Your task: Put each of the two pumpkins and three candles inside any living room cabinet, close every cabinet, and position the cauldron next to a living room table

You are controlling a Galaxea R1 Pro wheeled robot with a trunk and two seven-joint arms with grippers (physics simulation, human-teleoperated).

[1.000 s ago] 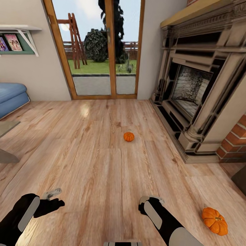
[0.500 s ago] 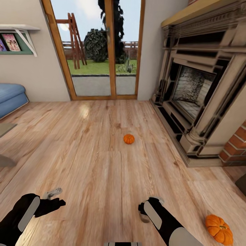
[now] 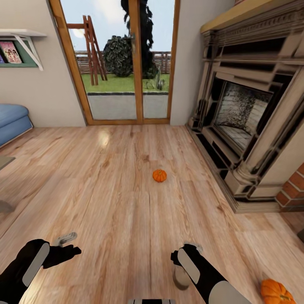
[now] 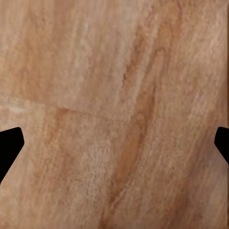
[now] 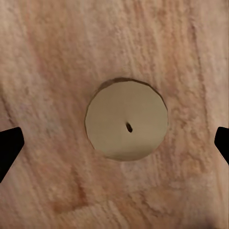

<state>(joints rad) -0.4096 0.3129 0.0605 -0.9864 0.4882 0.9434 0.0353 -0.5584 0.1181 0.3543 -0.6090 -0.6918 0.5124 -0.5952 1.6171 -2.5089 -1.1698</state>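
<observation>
One small orange pumpkin (image 3: 159, 175) sits on the wood floor mid-room, well ahead of both arms. A second pumpkin (image 3: 276, 292) lies at the lower right, right of my right arm. A grey-beige candle (image 3: 181, 276) stands on the floor, partly hidden under my right forearm. In the right wrist view its flat round top (image 5: 126, 119) with a small wick lies straight below my right gripper (image 5: 114, 145), which is open and high above it. My left gripper (image 4: 114, 143) is open over bare floor. In the head view the left gripper (image 3: 63, 240) and right gripper (image 3: 192, 245) hang low in front.
A large stone fireplace (image 3: 249, 114) with a brick edge (image 3: 293, 190) lines the right side. Glass patio doors (image 3: 126, 63) stand at the back. A blue sofa (image 3: 12, 122) and a table corner (image 3: 4, 206) sit at the left, under a wall shelf (image 3: 21, 38).
The whole view has shifted: I have rolled forward, so both pumpkins sit lower in the picture and more of the candle shows under my right arm. Arm poses are unchanged.
</observation>
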